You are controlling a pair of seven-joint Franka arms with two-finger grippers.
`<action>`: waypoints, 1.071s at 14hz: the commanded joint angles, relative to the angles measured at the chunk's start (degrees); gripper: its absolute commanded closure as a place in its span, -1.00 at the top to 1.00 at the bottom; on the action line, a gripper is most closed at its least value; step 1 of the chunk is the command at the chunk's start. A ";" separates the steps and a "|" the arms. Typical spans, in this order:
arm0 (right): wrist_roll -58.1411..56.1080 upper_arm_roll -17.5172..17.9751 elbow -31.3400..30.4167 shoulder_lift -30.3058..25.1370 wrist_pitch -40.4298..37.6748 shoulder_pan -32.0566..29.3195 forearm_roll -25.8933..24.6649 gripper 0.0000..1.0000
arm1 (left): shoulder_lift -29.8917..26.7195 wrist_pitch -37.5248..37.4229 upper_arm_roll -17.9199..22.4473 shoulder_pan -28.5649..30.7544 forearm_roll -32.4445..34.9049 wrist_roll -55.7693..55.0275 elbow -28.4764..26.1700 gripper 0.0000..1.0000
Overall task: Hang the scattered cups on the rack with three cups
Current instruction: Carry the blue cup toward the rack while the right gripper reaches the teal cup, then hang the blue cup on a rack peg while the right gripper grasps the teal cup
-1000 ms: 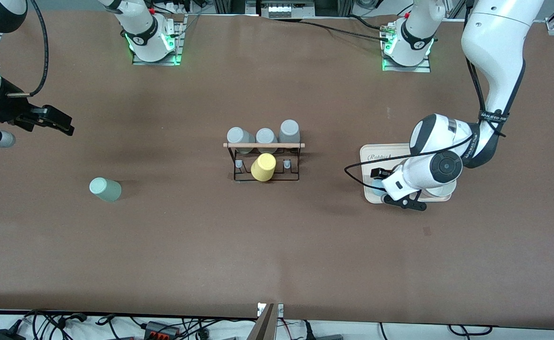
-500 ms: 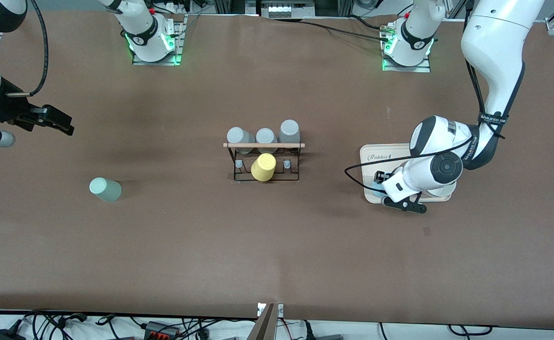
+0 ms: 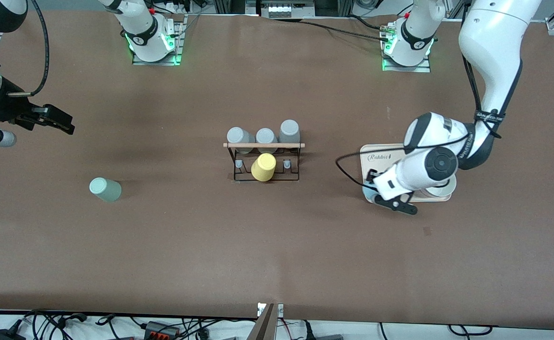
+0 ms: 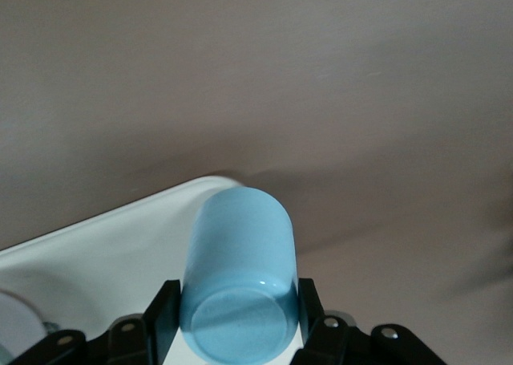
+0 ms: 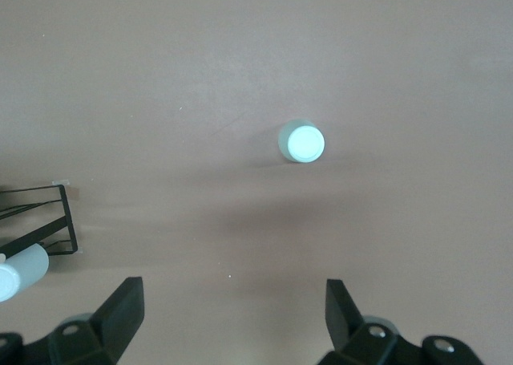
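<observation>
The light blue cup (image 4: pixel 239 277) is between the fingers of my left gripper (image 4: pixel 237 313), which is shut on it over the corner of the beige tray (image 4: pixel 96 253). In the front view the light blue cup (image 3: pixel 368 192) peeks out under the left gripper (image 3: pixel 376 192). The mint-green cup (image 3: pixel 105 189) stands upside down on the table toward the right arm's end and also shows in the right wrist view (image 5: pixel 301 142). My right gripper (image 3: pixel 63 124) is open and empty, up over the table at that end. The black wire rack (image 3: pixel 265 163) with its wooden rod (image 3: pixel 263 145) stands mid-table.
A yellow cup (image 3: pixel 263 167) sits on the rack's nearer row and three grey cups (image 3: pixel 266 136) on its farther row. The beige tray (image 3: pixel 380 156) also holds a white dish (image 3: pixel 443 189) under the left arm. The rack's corner shows in the right wrist view (image 5: pixel 50 221).
My left gripper with the light blue cup has shifted a little toward the rack, to the tray's corner. The right arm has not moved.
</observation>
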 commanded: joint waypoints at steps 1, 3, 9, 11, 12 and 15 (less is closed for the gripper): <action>0.35 0.14 -0.04 0.85 -0.73 0.34 -0.92 1.00 | -0.81 -10.54 -3.54 -2.63 1.34 -4.10 10.49 -0.99; 0.34 0.14 -0.13 1.30 -0.38 0.08 -1.01 1.00 | 0.50 -16.71 -3.11 -8.86 1.25 -6.55 18.59 -0.99; -2.45 -0.38 0.04 6.30 -0.12 -2.81 -1.01 1.00 | 4.63 -16.47 -3.37 -15.12 0.73 -22.46 26.69 -0.99; -7.37 -0.38 -0.04 8.85 1.81 -3.43 -1.62 1.00 | 7.00 -16.38 -3.37 -16.36 0.55 -24.67 29.77 -0.99; -7.56 -0.38 -0.13 10.42 3.56 -3.43 -3.62 1.00 | 7.71 -16.29 -3.46 -17.23 0.46 -25.37 30.83 -0.99; -7.56 -0.38 -2.67 16.05 11.37 -4.31 -6.72 1.00 | 7.71 -16.20 -3.46 -18.73 0.46 -27.91 31.19 -0.99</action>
